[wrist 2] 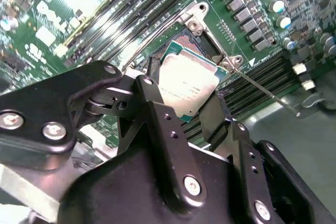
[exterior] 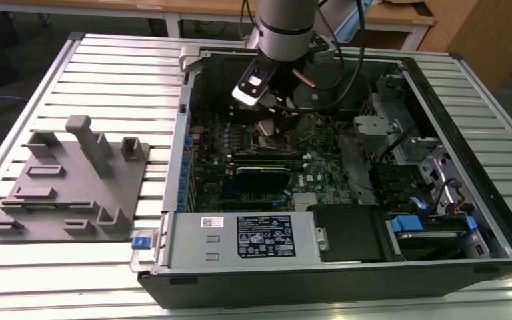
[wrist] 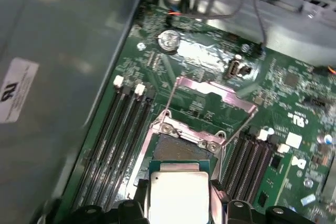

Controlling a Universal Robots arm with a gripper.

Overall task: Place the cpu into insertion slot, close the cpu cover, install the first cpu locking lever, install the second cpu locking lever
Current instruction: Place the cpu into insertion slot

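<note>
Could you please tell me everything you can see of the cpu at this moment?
The cpu is a small, flat square chip with a silvery-grey metal top and a thin green rim. The end effector grips it by two opposite edges between its black fingers. In both wrist views it is over the near part of the insertion slot, whose brownish pin field shows beyond it; whether it touches the slot is unclear. The cpu cover lies open beyond.

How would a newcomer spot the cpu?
In the open computer case, find the green motherboard. The cpu is the small flat square held in the gripper, over the insertion slot; its silvery top sets it apart from the long dark slots beside.
</note>
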